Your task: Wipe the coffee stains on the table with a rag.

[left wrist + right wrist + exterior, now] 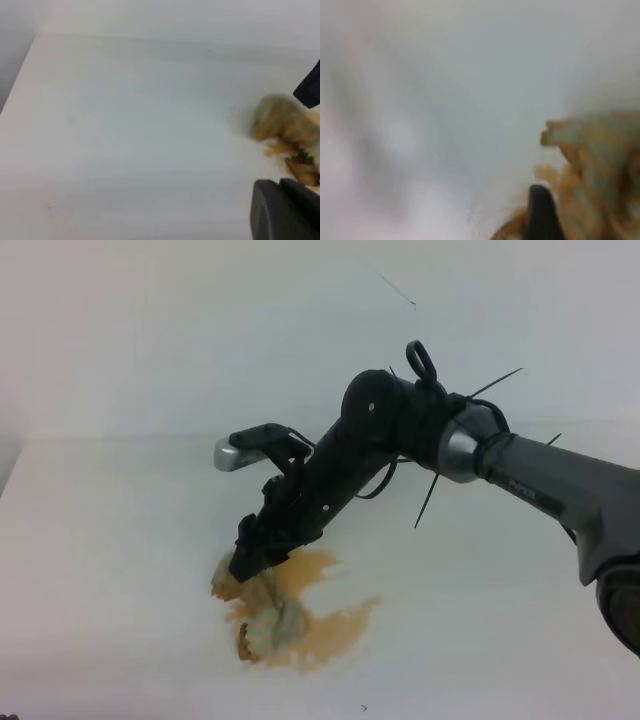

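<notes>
The exterior view shows the right gripper (243,562) pressing the rag (268,625).

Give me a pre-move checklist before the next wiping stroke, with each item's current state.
1. Rag sits on the coffee stains: ok, it lies within the orange-brown splotch.
2. Right gripper is down at the rag: ok, its tip meets the cloth at the splotch's upper left edge.
3. Grip on the rag is firm: cannot tell, the jaws are hidden in the high view and the right wrist view is blurred.
4. Stain left to wipe: not ok, liquid spreads right of the rag.
5. Table around the splotch is free of obstacles: ok.
6. Left gripper is out of the stroke path: cannot tell, only a dark edge shows.
</notes>
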Robot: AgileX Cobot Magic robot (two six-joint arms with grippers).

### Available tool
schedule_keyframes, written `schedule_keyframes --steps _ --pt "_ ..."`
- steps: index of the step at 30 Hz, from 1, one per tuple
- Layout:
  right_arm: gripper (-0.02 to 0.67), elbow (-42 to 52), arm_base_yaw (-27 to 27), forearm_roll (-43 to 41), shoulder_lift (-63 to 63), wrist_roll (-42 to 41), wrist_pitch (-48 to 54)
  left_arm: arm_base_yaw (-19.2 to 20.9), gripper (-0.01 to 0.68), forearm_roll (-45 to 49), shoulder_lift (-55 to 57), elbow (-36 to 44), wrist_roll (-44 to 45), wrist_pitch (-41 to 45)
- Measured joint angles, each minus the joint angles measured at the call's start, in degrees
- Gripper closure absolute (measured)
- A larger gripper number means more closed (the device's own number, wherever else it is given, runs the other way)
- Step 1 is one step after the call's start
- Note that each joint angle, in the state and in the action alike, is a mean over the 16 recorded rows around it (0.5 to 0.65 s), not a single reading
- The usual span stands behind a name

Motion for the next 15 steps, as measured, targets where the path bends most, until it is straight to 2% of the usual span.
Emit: schedule_keyframes --steps 3,5,15 --pt "0.209 -1.4 0.2 -2.2 -0.6 -0.6 1.6 0.0 0.675 0.0 0.0 0.0 0.0 0.0" --pt "0.194 -2.2 0.5 -3.7 -0.9 -0.9 2.7 0.0 0.675 0.0 0.0 0.0 0.0 0.0" --pt "0.231 -1.6 4.4 -13.3 -1.4 1.9 4.6 0.0 0.675 0.0 0.0 0.0 0.0 0.0"
